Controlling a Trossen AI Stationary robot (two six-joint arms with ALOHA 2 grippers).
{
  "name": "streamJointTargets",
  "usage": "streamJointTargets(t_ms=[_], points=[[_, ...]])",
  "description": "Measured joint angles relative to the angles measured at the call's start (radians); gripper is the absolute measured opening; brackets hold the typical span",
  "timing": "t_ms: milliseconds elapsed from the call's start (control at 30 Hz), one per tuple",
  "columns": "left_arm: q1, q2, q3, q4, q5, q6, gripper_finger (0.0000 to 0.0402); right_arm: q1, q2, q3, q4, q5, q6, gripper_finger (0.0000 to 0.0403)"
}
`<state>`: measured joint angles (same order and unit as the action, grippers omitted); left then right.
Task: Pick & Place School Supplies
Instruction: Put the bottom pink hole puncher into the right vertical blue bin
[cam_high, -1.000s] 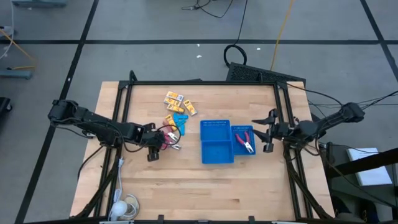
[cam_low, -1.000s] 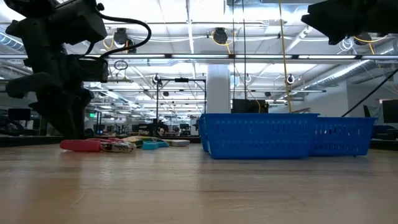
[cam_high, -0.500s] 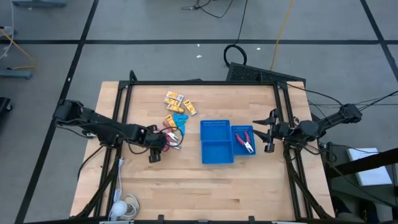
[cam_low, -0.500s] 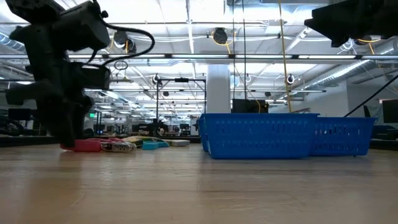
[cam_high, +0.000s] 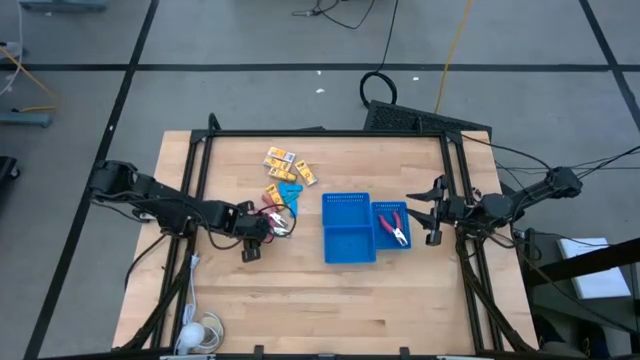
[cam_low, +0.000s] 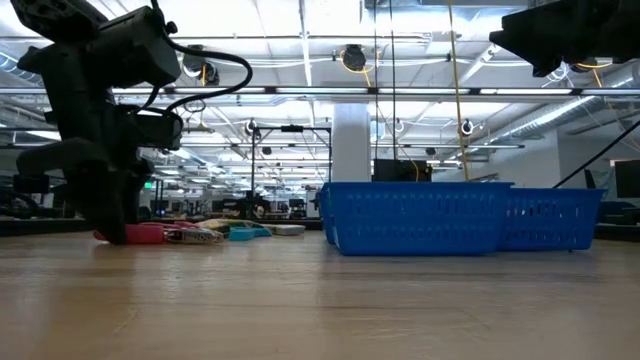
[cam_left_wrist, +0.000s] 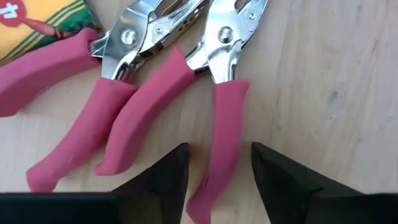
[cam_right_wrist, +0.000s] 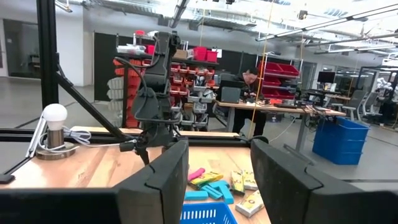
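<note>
Two red-handled pliers (cam_left_wrist: 155, 81) lie side by side on the wood table, left of the blue tray (cam_high: 348, 228), with their metal heads by a yellow packet (cam_left_wrist: 37, 18). My left gripper (cam_left_wrist: 219, 180) is open and points down over them. Its fingers stand on either side of the free end of one red handle (cam_left_wrist: 224, 130). More yellow packets (cam_high: 280, 157) and a light-blue piece (cam_high: 290, 191) lie beyond the pliers. Another red-handled tool (cam_high: 396, 228) lies in the smaller blue tray (cam_high: 392, 208). My right gripper (cam_high: 432, 215) hangs open above the table's right edge, holding nothing. My left gripper comes from above with its fingers across the red handle, near its free end (cam_left_wrist: 202, 199). That end lies close against one finger (cam_left_wrist: 168, 186), and a clear gap shows on the other side. Whether it touches, I cannot tell. The pliers lie flat on the table.
The two blue trays (cam_low: 420, 215) stand together right of the table's centre. A white lamp with a cord (cam_high: 200, 330) sits at the near left corner. Black frame rails (cam_high: 200, 160) run along the table's left and right sides. Bare wood lies near the front edge.
My left gripper has sunk toward the table and shifted a little toward the right edge, closing in on the red-handled pliers. The pliers have stayed where they were.
</note>
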<state>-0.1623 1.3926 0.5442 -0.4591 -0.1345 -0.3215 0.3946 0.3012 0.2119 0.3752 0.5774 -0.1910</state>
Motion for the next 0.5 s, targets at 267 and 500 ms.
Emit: streamJointTargets(t_ms=[267, 500], points=[[0.000, 0.001, -0.001, -0.005, 0.012, 0.002, 0.0041, 0.000, 0.000, 0.000, -0.003, 0.000, 0.008, 0.0164], [-0.014, -0.037, 0.026, -0.033, 0.036, -0.023, 0.0051, 0.000, 0.000, 0.000, -0.003, -0.001, 0.023, 0.0164]])
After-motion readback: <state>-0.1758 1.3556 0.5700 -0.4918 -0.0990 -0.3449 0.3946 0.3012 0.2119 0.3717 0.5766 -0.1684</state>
